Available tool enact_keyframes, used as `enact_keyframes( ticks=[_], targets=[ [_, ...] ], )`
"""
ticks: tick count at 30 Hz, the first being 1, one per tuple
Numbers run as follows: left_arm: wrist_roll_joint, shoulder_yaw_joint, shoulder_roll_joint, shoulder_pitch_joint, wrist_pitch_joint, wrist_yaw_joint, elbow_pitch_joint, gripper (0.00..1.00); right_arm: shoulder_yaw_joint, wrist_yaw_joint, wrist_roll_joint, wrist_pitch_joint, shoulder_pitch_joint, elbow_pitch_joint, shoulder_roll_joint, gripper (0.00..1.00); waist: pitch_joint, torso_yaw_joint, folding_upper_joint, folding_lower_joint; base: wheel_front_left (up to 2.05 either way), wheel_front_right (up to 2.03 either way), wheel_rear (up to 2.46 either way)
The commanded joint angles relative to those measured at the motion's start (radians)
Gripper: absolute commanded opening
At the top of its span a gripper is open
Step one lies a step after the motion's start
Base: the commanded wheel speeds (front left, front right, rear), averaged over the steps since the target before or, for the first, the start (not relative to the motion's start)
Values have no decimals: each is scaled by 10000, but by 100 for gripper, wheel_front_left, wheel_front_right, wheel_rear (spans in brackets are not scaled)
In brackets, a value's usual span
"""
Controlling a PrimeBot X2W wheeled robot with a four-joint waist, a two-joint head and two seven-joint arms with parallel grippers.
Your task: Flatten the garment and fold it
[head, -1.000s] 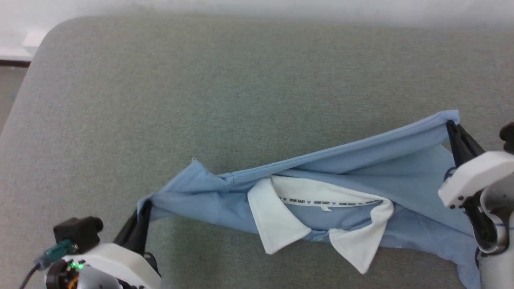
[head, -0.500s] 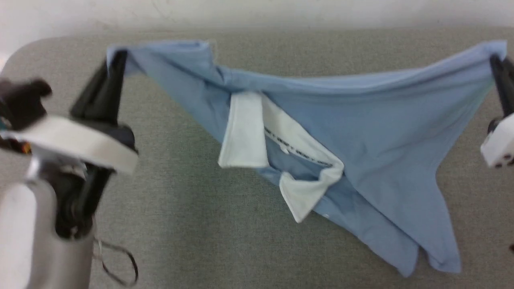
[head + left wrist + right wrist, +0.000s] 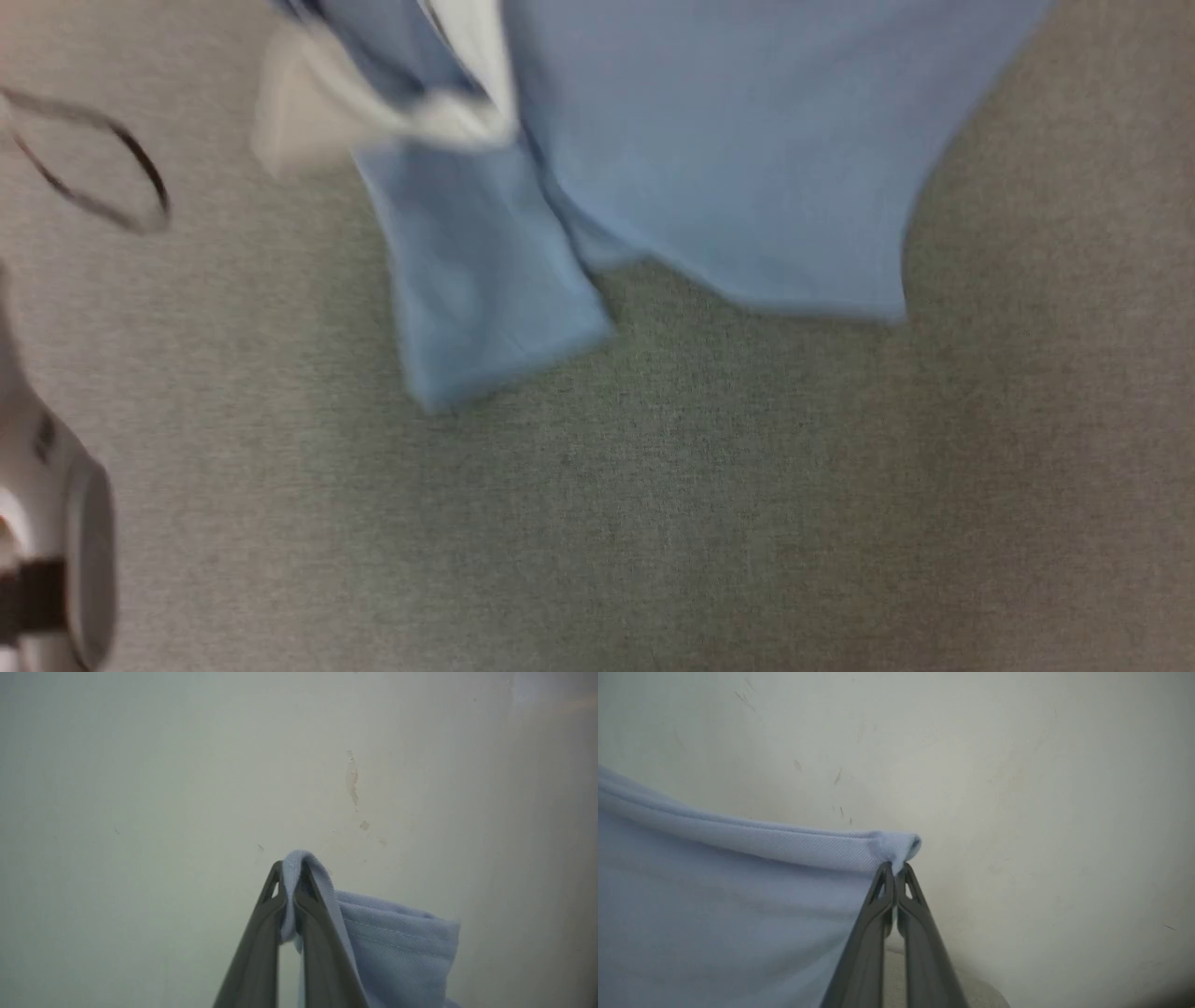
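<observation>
The light blue garment [image 3: 728, 159] hangs in the air above the grey surface, blurred in the head view, with its white collar [image 3: 373, 112] at the upper left and a sleeve [image 3: 485, 289] dangling lowest. In the left wrist view my left gripper [image 3: 292, 868] is shut on a hemmed blue corner of the garment [image 3: 397, 947], held up before a pale wall. My right gripper [image 3: 894, 868] is shut on another rolled blue edge of the garment [image 3: 738, 896], which stretches away to the left of that view.
A grey fabric-covered table [image 3: 709, 504] spreads below the hanging cloth. Part of my pale left arm [image 3: 56, 541] shows at the lower left of the head view, with a thin dark cable loop [image 3: 103, 177] above it. A scuffed off-white wall [image 3: 187, 765] stands behind both grippers.
Both grippers have lifted the garment off the table and raised it high; its top edge and both grippers have left the head view. The garment now hangs, collar and sleeve swinging.
</observation>
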Motion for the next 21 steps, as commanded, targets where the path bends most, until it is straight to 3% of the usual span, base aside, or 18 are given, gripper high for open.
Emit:
enact_keyframes(
  ticks=[1, 8, 13, 17, 21],
  targets=[
    [121, 62, 71, -295, -98, 74, 95, 0, 30, -21, -93, -82, -312, 116, 54, 0, 1013, -401, 0, -4, 0, 0, 0],
    [530, 427, 159, -3275, -1298, 420, 1468, 0, -72, -21, -1123, -1165, -3163, 1764, 679, 0, 1921, -640, 0, -4, 0, 0, 0],
    [762, 385, 108, -4698, -2401, 322, 2177, 0, -528, -21, -2077, -2226, -4646, 2689, 1110, 0, 2249, -615, 0, -4, 0, 0, 0],
    [691, 353, -8, -5069, -3039, 95, 2643, 0, -799, -21, -2492, -3061, -5071, 3183, 1332, 0, 2330, -512, 0, -4, 0, 0, 0],
    [547, 282, 40, -4422, -3155, -225, 3097, 0, -822, -21, -2479, -3545, -4615, 3754, 1403, 0, 2297, -385, 0, -4, 0, 0, 0]
  ],
)
